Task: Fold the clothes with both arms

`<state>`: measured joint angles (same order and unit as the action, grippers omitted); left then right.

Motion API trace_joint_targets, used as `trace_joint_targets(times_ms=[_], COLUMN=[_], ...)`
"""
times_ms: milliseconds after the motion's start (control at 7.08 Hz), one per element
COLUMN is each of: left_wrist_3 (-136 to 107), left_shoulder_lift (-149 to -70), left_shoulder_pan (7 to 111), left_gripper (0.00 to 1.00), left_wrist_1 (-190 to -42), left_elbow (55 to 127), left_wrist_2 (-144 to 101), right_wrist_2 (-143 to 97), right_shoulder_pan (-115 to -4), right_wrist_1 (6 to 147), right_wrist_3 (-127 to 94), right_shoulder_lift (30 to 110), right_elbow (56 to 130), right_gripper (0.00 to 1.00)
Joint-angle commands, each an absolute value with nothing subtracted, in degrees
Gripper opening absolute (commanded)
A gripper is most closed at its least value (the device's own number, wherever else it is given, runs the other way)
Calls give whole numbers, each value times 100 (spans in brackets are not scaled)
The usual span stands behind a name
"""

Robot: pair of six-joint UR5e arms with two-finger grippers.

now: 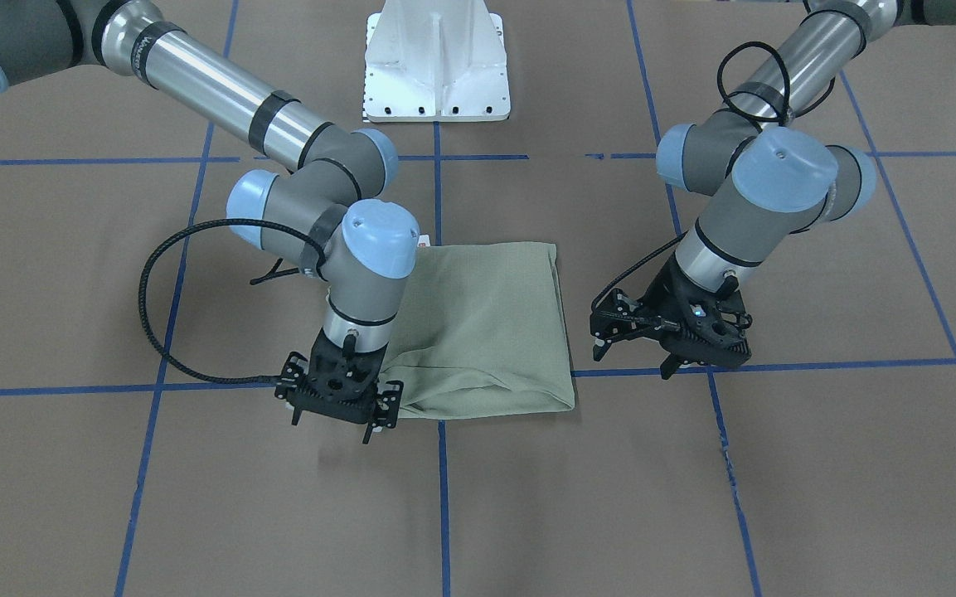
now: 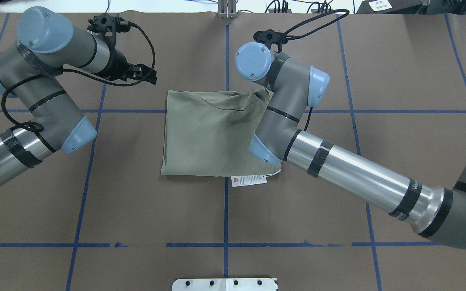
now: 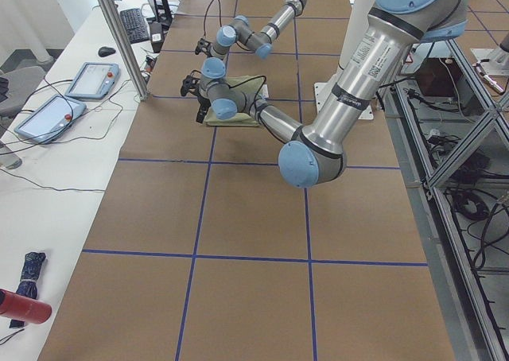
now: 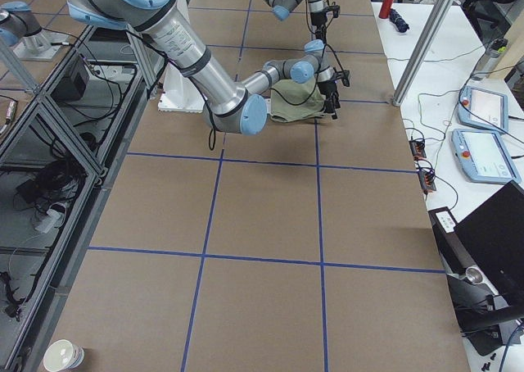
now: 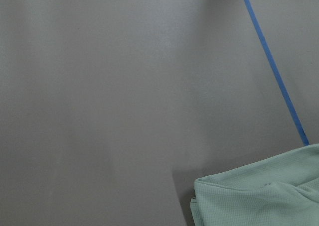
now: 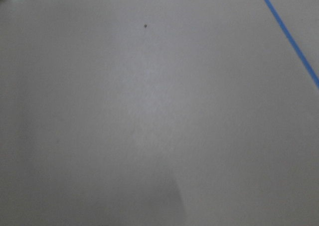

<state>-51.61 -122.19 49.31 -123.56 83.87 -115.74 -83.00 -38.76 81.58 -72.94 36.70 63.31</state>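
Note:
The sage-green clothes (image 1: 486, 323) lie folded into a compact rectangle at mid-table, also seen from overhead (image 2: 208, 133). A white tag (image 2: 249, 180) pokes out at the edge nearest the robot. My right gripper (image 1: 332, 424) hovers open just off the fold's far corner, nothing between its fingers; from overhead its own wrist (image 2: 253, 60) hides it. My left gripper (image 1: 631, 361) is open and empty, a short way off the opposite side of the clothes (image 5: 259, 196), and overhead it (image 2: 146, 75) points towards the far corner.
The white base pedestal (image 1: 436, 66) stands at the robot's side of the table. Blue tape lines (image 1: 442, 497) grid the brown surface. Tablets (image 3: 48, 114) and cables lie on a side bench. A paper cup (image 4: 64, 356) sits near a table corner.

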Motion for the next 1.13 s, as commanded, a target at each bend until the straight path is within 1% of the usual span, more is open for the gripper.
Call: trace_joint_targets(times_ms=[0,282,565,847,988], left_wrist_3=[-5168,-5168,-5168,-5168,-5168], left_shoulder_lift=[-12217,-12217,-12225,-12217,-12217], left_shoulder_pan=[4931,4931,4922,4922,4922], left_gripper=[100,100,100,100,100], left_wrist_1=[-12357,-12357,-12357,-12357,-12357], left_elbow=[8394,8385,8393,8394,8385], left_wrist_2=[-11575,-11566,-11575,-11566,-11566], right_wrist_2=[-8933,-9480,-10017,-10046,-9959], right_shoulder_pan=[-4270,-4272,-4237,-3913,-3746], right_wrist_1=[8077,8095,8165,8672,8797], right_wrist_3=[-7111,-7119,-7067,-7066,-7058], right_shoulder_lift=[3508,3227,3182,3182,3234], right_elbow=[6240,6267,6380,6670,6653], right_gripper=[100,100,100,100,100])
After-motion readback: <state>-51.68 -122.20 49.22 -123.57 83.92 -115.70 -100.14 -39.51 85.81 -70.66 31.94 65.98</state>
